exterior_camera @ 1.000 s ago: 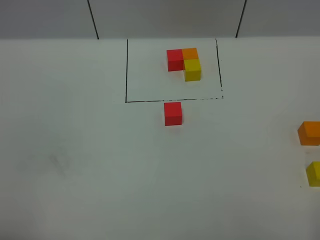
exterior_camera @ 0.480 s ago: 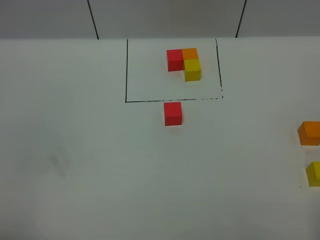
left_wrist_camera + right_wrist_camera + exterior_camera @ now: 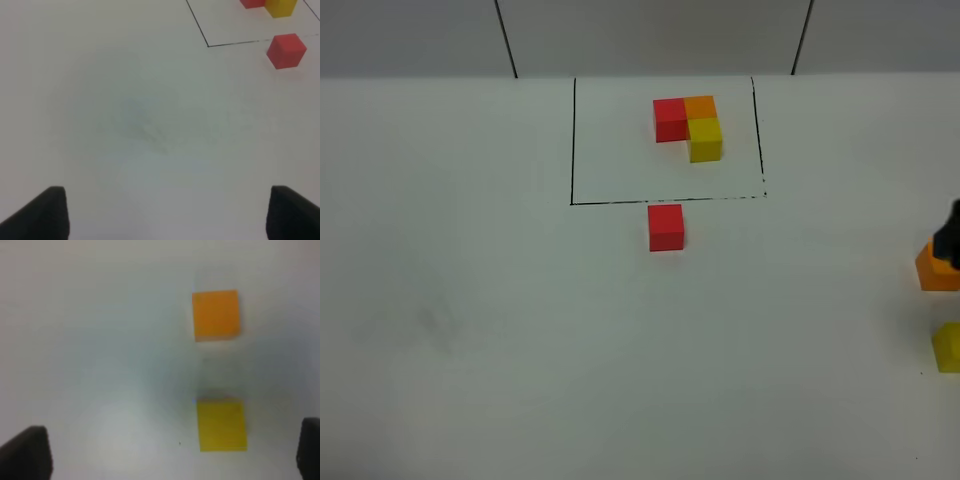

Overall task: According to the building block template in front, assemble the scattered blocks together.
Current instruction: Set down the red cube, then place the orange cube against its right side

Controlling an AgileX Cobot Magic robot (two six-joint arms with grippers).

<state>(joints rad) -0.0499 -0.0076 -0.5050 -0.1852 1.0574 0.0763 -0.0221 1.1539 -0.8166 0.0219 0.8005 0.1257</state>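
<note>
White table (image 3: 470,330), orange cube (image 3: 934,276) and yellow cube (image 3: 948,347) at high view's right edge; left hand (image 3: 165,212), right hand (image 3: 167,452) released.

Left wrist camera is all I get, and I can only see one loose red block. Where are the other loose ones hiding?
Observer: An orange block sits at the far right edge of the high view.
Operator: Is there a yellow one too?
Observer: Yes, a yellow block lies just in front of the orange one, with a gap between them.
Operator: Is anything grabbing them?
Observer: No. The right end effector hangs open over them and touches neither.
</note>
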